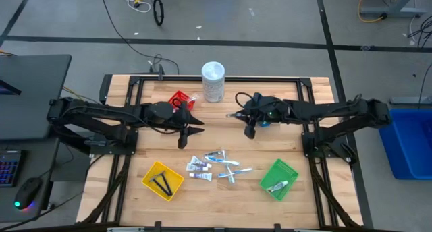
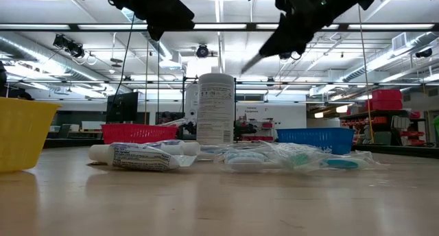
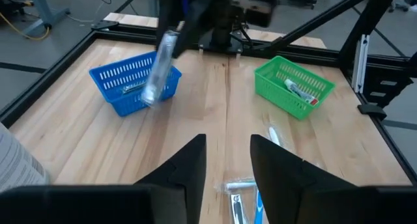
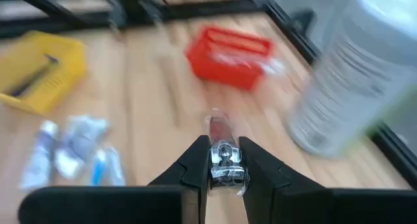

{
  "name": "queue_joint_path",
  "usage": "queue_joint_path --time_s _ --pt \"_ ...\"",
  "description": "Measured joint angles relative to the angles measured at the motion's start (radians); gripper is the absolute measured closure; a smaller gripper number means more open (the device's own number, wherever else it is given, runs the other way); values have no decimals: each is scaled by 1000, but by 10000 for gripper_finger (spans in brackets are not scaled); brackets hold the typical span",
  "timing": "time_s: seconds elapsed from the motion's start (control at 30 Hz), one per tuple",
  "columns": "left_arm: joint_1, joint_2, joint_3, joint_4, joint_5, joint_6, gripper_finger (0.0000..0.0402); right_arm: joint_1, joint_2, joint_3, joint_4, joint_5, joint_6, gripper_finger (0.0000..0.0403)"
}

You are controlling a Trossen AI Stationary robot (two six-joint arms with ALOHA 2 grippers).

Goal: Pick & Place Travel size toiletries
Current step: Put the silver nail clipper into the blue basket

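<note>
The travel size toiletries [image 1: 214, 166] lie in a loose pile on the table's near middle: white tubes [image 2: 140, 156], pale-blue sticks and packets [image 4: 71, 149]. My right gripper [image 1: 236, 117] is up over the far middle, shut on one clear, slim packet [image 3: 158, 71], which slants to the left of the blue basket [image 3: 133, 86]. My left gripper [image 3: 228, 140] hovers open left of centre [image 1: 194, 127] with nothing between its fingers. Thin black pieces lie in the yellow basket [image 1: 163, 180], and a tube lies in the green basket [image 1: 279, 178]. My right gripper pinches the clear packet by one end [image 4: 220, 127] between its two fingers, which run along it. The packet is lifted clear of the table. Its free end [image 2: 250, 63] slants down below the fingers toward the table's left.
A tall white container [image 1: 213, 81] stands at the far middle, with a red basket [image 1: 181, 100] to its left. The blue basket [image 1: 266, 121] sits under my right arm. Bare wood lies between the baskets and the pile. A black frame edges the table [image 1: 317, 212].
</note>
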Motion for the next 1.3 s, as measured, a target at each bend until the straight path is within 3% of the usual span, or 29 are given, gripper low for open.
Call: queue_joint_path --time_s 0.33,0.57,0.73,0.9,1.3 --pt "0 0 0 0 15 -3 283 -105 -20 0 -294 18 14 337" --pt "0 1 0 0 12 -18 283 -170 -19 0 -421 181 58 335" --pt "0 1 0 0 12 -23 283 -230 -19 0 -450 184 87 337" --pt "0 1 0 0 11 -26 283 -275 -18 -66 -419 178 116 336" --pt "0 1 1 -1 -8 -38 283 -279 -19 -244 -136 169 167 325"
